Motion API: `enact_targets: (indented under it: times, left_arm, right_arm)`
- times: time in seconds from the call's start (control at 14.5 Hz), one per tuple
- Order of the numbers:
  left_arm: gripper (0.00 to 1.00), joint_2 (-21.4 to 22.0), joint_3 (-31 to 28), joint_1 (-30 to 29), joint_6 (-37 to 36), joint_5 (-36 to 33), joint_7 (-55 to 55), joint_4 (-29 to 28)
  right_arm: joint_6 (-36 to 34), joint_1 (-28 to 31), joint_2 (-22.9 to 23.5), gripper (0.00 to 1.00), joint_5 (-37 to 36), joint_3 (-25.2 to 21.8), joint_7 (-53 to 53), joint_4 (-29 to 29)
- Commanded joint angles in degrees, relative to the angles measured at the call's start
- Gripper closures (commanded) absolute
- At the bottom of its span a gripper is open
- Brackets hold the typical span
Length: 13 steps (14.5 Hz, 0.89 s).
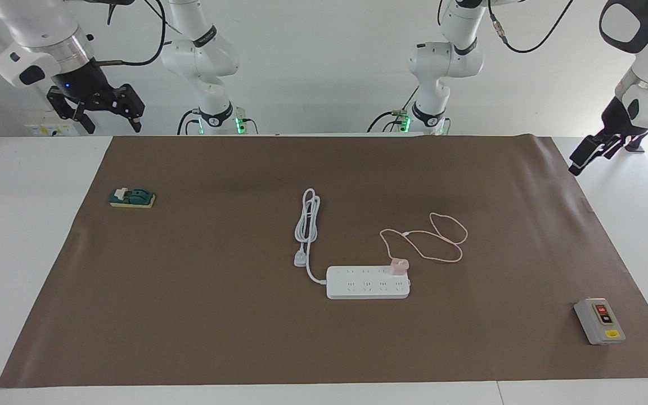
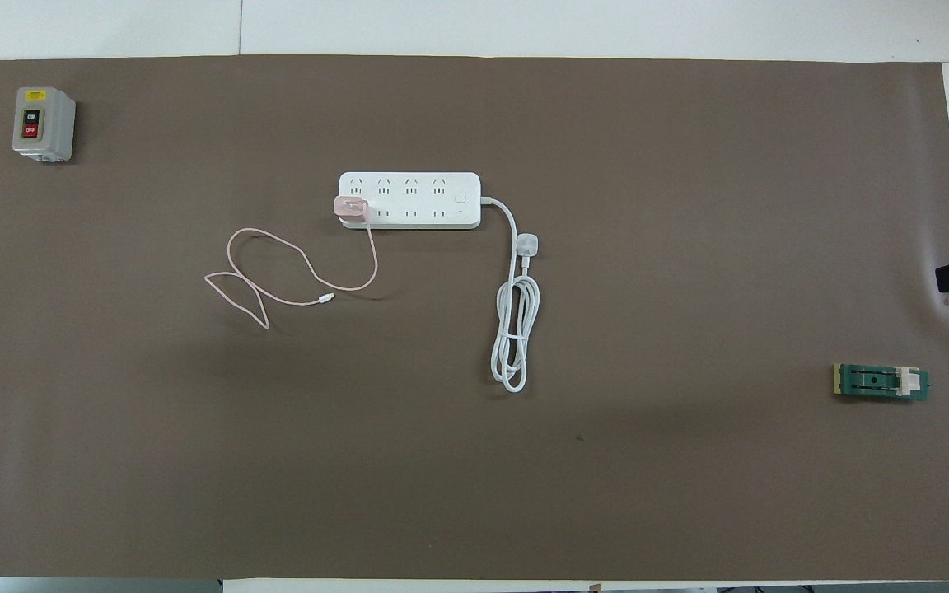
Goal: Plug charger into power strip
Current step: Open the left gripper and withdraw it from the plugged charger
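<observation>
Facing view
- Charger (image 1: 399,266): small pink cube, seated upright in an end socket of the row nearer the robots, at the strip's end toward the left arm. Its thin pink cable (image 1: 439,242) lies in loose loops on the mat, nearer the robots than the strip.
- Power strip (image 1: 367,283): flat, white, near the middle of the brown mat (image 1: 189,315). Its thick white cord (image 1: 307,222) lies bundled nearer the robots, with the white plug (image 1: 300,259) beside the strip's other end.
- Left gripper (image 1: 593,151): raised over the mat's edge at the left arm's end of the table, fingers apart, holding nothing.
- Right gripper (image 1: 111,117): raised over the table's edge at the right arm's end, fingers spread, holding nothing; this arm waits.
- Grey box with red and black buttons (image 1: 599,321): on the mat corner at the left arm's end, farther from the robots than the strip.
- Green switch block (image 1: 132,198): on the mat toward the right arm's end.

Overhead view
- Charger (image 2: 351,207) in the strip's end socket; strip (image 2: 421,200) lying flat; pink cable (image 2: 277,276) looped nearer the robots.
- Grey box (image 2: 44,123) and green block (image 2: 881,382) at the mat's two ends.
- The right gripper's fingertip shows at the right edge.
</observation>
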State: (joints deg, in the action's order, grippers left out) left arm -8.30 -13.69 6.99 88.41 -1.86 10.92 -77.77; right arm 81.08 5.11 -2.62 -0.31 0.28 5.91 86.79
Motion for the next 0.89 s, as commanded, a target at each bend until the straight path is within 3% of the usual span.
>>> enact_targets:
  times: [0.0, 0.28, 0.48, 0.83]
  left_arm:
    - [0.00, 2.58, 0.42, -0.83, -0.61, 2.04, -3.01, -1.50]
    - [0.00, 4.62, 4.09, -2.93, 1.23, 1.86, -3.01, -4.76]
    - [0.00, 4.70, 15.15, -11.27, 2.47, 1.86, -3.10, -6.51]
    - [0.00, 7.15, 15.62, -11.03, 1.15, 2.04, -2.14, -8.70]
  right_arm:
    - [-0.31, 0.16, -1.33, 0.00, 0.84, -0.01, 0.86, 1.10]
    - [-0.31, 0.16, -1.33, 0.00, 0.84, -0.01, 0.86, 1.10]
    - [-0.31, 0.16, -1.33, 0.00, 0.84, -0.01, 0.86, 1.19]
    - [-0.31, 0.16, -1.33, 0.00, 0.84, -0.01, 0.95, 1.19]
